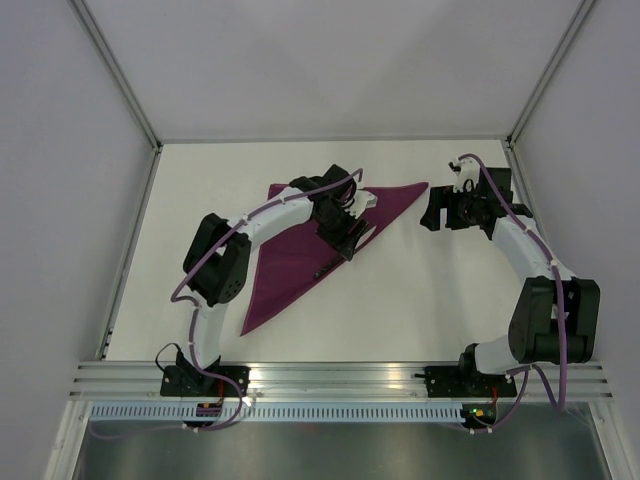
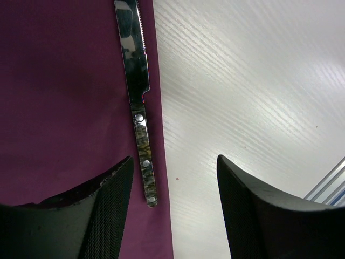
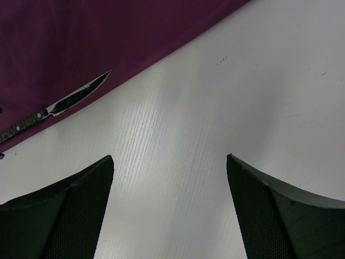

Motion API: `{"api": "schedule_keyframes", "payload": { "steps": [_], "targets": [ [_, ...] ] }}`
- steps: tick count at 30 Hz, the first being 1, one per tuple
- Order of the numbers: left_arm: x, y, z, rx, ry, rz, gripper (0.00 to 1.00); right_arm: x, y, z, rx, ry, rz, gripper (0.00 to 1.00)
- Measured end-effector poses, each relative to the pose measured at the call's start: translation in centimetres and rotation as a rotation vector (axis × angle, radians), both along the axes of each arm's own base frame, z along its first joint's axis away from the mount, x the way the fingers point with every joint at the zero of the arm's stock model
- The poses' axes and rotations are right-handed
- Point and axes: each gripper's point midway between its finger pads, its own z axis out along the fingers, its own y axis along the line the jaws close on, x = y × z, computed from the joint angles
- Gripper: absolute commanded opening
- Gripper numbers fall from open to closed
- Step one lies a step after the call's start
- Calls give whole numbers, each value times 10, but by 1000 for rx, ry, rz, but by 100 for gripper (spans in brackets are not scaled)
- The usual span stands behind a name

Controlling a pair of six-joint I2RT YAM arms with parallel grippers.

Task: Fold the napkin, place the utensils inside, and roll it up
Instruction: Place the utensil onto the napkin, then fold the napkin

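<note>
The napkin [image 1: 285, 270] lies on the white table folded into a magenta triangle, also filling the left of the left wrist view [image 2: 64, 97] and the top of the right wrist view [image 3: 108, 32]. One of the utensils, a knife [image 2: 139, 97] with a serrated blade and mottled riveted handle, rests on the cloth along its right edge [image 3: 64, 105]. My left gripper [image 2: 174, 158] hovers open over the knife's handle end, holding nothing [image 1: 345, 245]. Open and empty, my right gripper [image 3: 170, 157] hangs over bare table to the right of the napkin's tip [image 1: 435, 215].
An aluminium rail [image 1: 340, 375] runs along the near table edge, and part of it shows in the left wrist view [image 2: 329, 183]. White walls with metal corner posts [image 1: 115, 70] enclose the table on the left, back and right.
</note>
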Motion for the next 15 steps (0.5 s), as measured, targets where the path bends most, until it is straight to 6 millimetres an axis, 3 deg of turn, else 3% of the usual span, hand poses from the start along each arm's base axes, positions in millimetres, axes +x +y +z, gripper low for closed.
{"api": "schedule_keyframes", "payload": {
  "steps": [6,15],
  "targets": [
    [4,-2,31,-55,-72,3,69,0,-6,-3,6,9,-31,90],
    [5,-4,93,-193,-222,34,69,10,-9,-8,52,21,-97,85]
  ]
}}
